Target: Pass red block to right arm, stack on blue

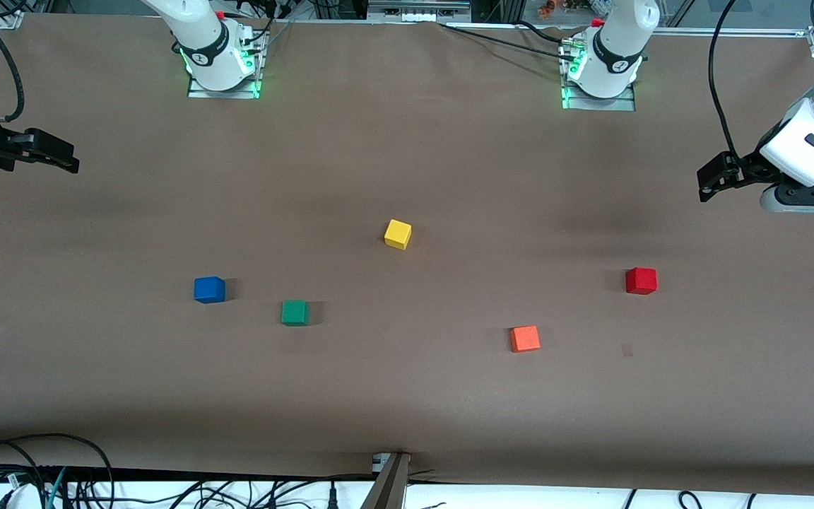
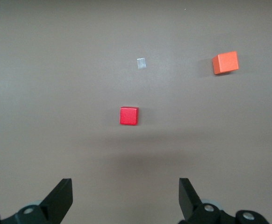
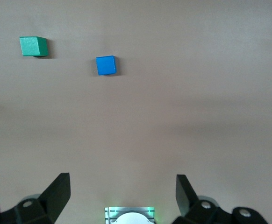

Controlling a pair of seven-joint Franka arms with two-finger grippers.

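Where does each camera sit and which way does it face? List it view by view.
Front view: high across the table, facing both arm bases; left gripper and right gripper hang open at the table's ends.
Left wrist view: looks down past its own open fingers at the red block and orange block.
Right wrist view: looks down at the blue block, green block.
Shared: each wrist view's blocks also show in front.

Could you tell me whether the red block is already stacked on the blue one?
No, the red block sits on the table, apart from the blue block.
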